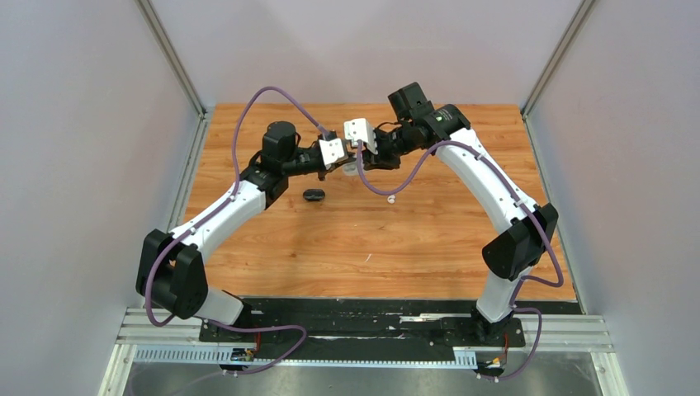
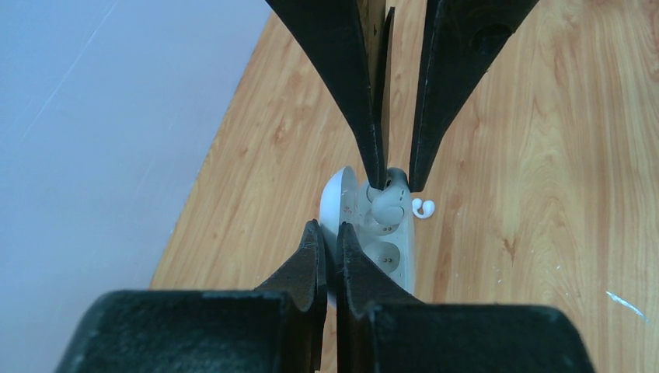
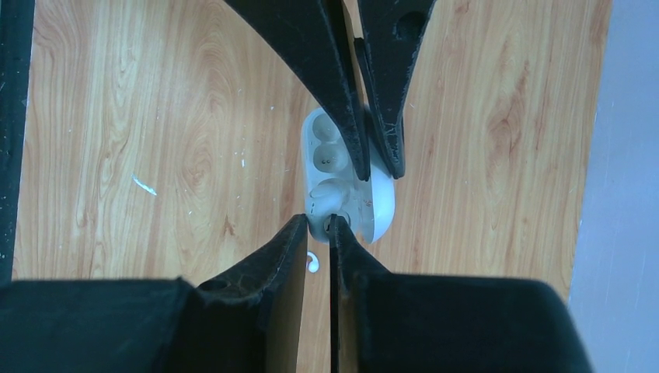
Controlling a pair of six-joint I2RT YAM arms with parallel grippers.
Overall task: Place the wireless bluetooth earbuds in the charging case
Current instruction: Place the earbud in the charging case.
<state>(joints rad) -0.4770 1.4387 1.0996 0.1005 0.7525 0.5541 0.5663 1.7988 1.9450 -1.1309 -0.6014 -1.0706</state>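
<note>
The white charging case [image 2: 388, 263] is held open above the wooden table, lid [image 2: 339, 203] raised; it also shows in the right wrist view [image 3: 326, 148] and, partly hidden, in the top view [image 1: 352, 171]. My left gripper [image 2: 326, 233] is shut on the lid's edge. My right gripper [image 3: 317, 224] is slightly open at the case's edge, next to a white earbud in the far well; the near well is empty. A second white earbud [image 2: 423, 207] lies on the table below the case, also in the top view [image 1: 391, 199]. The black earbuds are out of view.
A black pebble-shaped case [image 1: 314, 195] lies shut on the table just left of and nearer than the grippers. Both arms meet at mid-table, their purple cables looping above. Grey walls enclose the table on the left, right and back.
</note>
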